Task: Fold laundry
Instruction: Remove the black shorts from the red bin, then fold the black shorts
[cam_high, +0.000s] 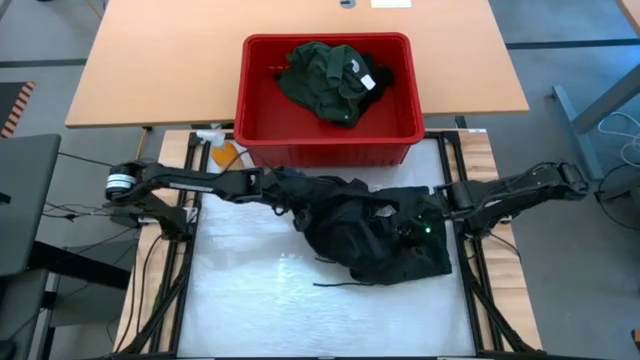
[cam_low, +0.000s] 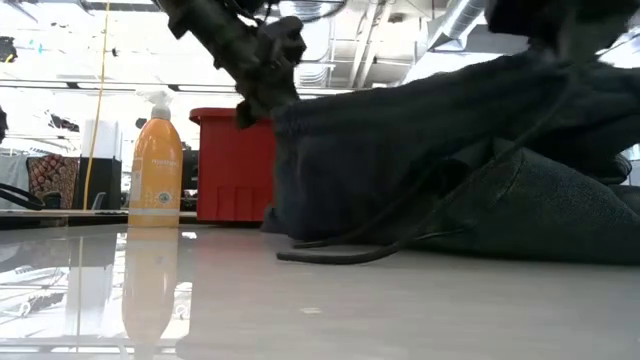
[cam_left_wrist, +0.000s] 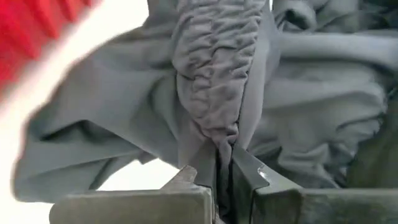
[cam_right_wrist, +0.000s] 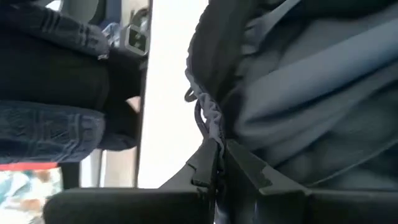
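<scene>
A black garment (cam_high: 370, 225) lies bunched between my two grippers on the white table top (cam_high: 260, 300). Its near part (cam_low: 540, 215) rests on the table, and a thin cord (cam_low: 330, 254) trails from it. My left gripper (cam_high: 272, 183) is shut on the garment's left end, my right gripper (cam_high: 437, 200) on its right end. A dark green garment with a white label (cam_high: 325, 78) lies crumpled in the red basket (cam_high: 262, 120) beyond them. My left gripper pinches a gathered, ruched band (cam_left_wrist: 211, 118) at the black garment's left end between its two fingers. It comes from the table's left, slanting down. That end (cam_low: 300, 125) is held up off the table; the cloth below it sags in folds. My right gripper pinches a gathered edge (cam_right_wrist: 211, 121) at the garment's right end between its two fingers. It comes from the table's right, slanting down. The cloth hangs in loose folds beyond the fingers, and its lower part lies on the table.
The red basket stands at the table's far edge, close behind the garment. An orange spray bottle (cam_low: 155, 165) stands at the far left beside it. A wooden table (cam_high: 150, 60) lies beyond. Bare white surface (cam_high: 250, 320) spreads toward the near edge.
</scene>
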